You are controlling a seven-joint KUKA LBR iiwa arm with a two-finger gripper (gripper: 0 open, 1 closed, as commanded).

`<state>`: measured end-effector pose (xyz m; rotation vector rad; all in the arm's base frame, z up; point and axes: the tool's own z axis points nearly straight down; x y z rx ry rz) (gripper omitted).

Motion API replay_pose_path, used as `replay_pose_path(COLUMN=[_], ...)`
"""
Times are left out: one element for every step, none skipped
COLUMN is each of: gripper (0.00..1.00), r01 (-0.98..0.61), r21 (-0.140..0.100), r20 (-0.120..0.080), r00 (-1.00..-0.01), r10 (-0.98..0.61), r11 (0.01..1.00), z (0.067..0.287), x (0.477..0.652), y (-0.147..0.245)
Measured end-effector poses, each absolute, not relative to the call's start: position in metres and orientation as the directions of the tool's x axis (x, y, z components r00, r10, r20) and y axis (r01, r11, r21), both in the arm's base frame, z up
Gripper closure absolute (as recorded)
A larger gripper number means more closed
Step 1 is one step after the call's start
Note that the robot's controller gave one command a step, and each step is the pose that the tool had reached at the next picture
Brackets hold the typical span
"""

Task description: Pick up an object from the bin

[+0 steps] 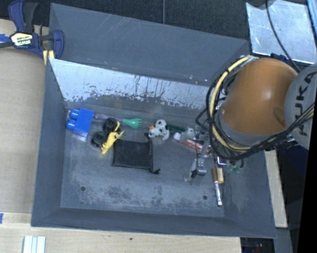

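- One grey metal bin (51, 156) with sloping walls; its floor is dull and scuffed, and the far wall at 12 o'clock is streaked with dark scratches.
- One arm comes in at 3 o'clock, its wrist under a smooth, rounded orange-brown cover (260, 95) ringed by black and yellow cables (215, 95).
- Beneath the cover, the gripper (200, 167) hangs low over the floor at about 3 o'clock. Whether it is open or closed cannot be told, and nothing can be seen in its hold.
- Just beside it, towards 4 o'clock, lies a slim pen-like stick (218, 191), brownish at the upper end and pale and shiny at the lower. Its long axis runs roughly from 12 to 6 o'clock, and the lower tip leans slightly towards 5.
- A small red-and-white piece (193, 145) lies near the gripper at about 2 o'clock.
- A loose row runs along the far edge of the floor:
  - a blue plastic block (80, 122) at 10 o'clock
  - two black wheels (110, 124)
  - a yellow piece (110, 140)
  - a green piece (131, 122)
  - a small white figure (158, 129)
- A flat, matt black square pad (135, 154) lies near the middle.
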<state>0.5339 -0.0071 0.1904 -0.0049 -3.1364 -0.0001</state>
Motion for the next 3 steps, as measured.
replay_pose_path(gripper=[0.00,0.00,0.00], r01=[0.003,0.208,0.342], r21=[0.000,0.001,0.005], r20=[-0.003,-0.004,-0.006], r00=[-1.000,-0.978,-0.940], r10=[0.003,0.208,0.342], r11=[1.000,0.978,0.940], z=[0.195,0.137,0.129], x=[0.536,0.558,0.570], y=[-0.007,0.018,0.072])
